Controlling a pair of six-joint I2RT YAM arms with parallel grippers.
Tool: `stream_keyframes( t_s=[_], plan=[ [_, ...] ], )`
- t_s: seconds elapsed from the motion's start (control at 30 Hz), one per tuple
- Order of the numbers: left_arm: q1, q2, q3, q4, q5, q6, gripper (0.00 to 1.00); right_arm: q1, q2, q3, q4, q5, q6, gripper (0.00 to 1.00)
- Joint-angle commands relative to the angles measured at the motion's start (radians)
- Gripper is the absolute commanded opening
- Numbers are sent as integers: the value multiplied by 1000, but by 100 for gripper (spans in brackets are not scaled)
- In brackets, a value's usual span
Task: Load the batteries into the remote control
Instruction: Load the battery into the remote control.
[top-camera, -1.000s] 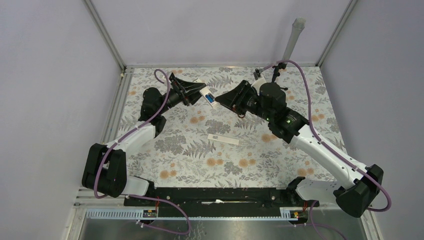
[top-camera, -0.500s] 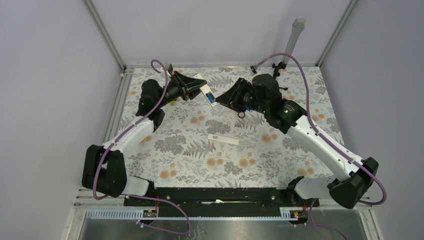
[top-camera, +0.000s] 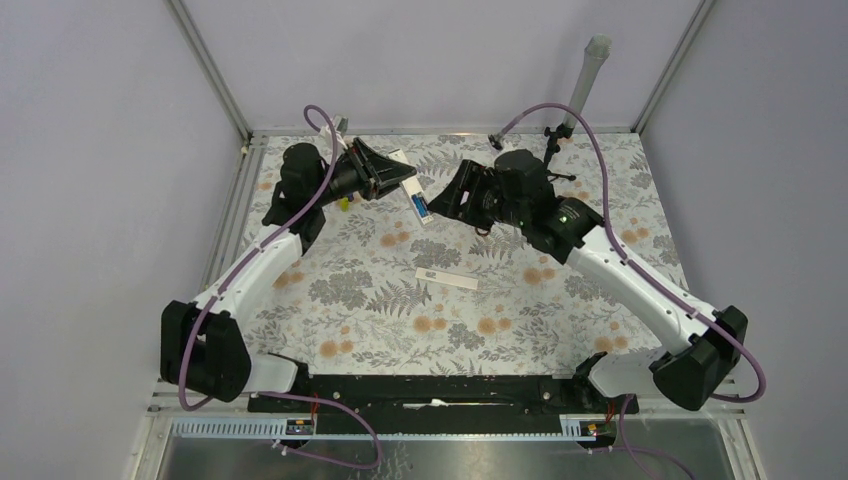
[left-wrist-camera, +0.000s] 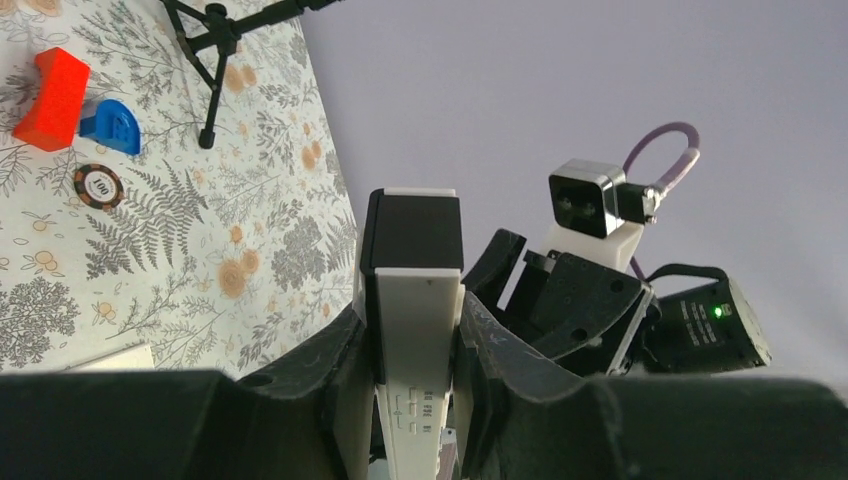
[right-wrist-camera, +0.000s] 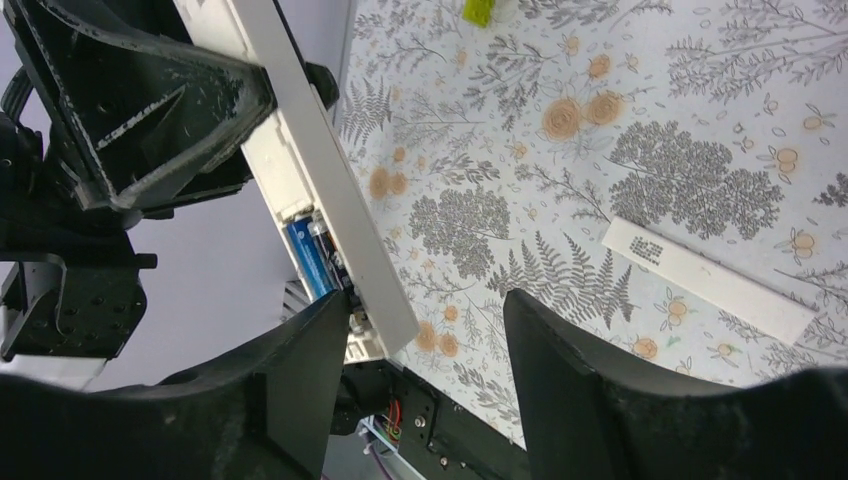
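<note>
Remote control (top-camera: 411, 190) up off the desk (top-camera: 400, 330), far centre, tilted. Left fingers (left-wrist-camera: 340, 380) clamped tight on its sides, dark end sticking out free. Batteries (right-wrist-camera: 312, 258) sit in the recess on the protruding part. Right fingers (right-wrist-camera: 290, 390) spread wide, holding nothing, one tip just beside that end; contact unclear. White strip (top-camera: 447, 278) flat on desk, well apart.

The batteries (right-wrist-camera: 312, 255) sit in the remote control (top-camera: 412, 190), which the left gripper (left-wrist-camera: 410, 345) holds above the far middle of the table (top-camera: 400, 330), with the right gripper (right-wrist-camera: 425, 330) just right of it and a flat strip (top-camera: 447, 278) nearer.
</note>
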Motion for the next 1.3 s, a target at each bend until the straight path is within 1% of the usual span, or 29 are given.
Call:
stream_keyframes(
  t_s=[0.0,0.13,0.23,0.43,0.67,0.83,1.0,1.1,1.13,1.17,1.2,1.27],
  plan=[
    [-21,-67,75,-60,65,118,17,-13,-100,-61,168,23,-8,67],
    [-21,-70,72,-67,66,132,17,-15,-153,-117,250,3,19,69],
    [-21,-70,74,-61,69,130,17,-14,-138,-118,253,-33,5,70],
    [-21,-76,74,-50,76,123,17,-15,-105,-129,293,-155,-45,71],
    [-21,-89,66,-36,76,108,17,-15,-74,-119,244,-173,-77,54],
    [-21,-92,61,-14,82,83,17,-14,-46,-120,243,-206,-83,46],
    [-21,-94,59,10,86,58,17,-14,-33,-120,232,-207,-91,30],
    [-21,-94,60,15,87,56,17,-14,-27,-117,227,-204,-98,26],
    [-21,-94,60,15,85,56,17,-14,-27,-115,227,-204,-99,27],
    [-21,-94,60,10,84,61,17,-15,-28,-110,223,-203,-100,30],
    [-21,-93,60,1,82,69,17,-15,-29,-105,220,-198,-100,37],
    [-21,-95,62,-29,73,93,17,-15,-40,-92,218,-185,-102,57]
  ],
)
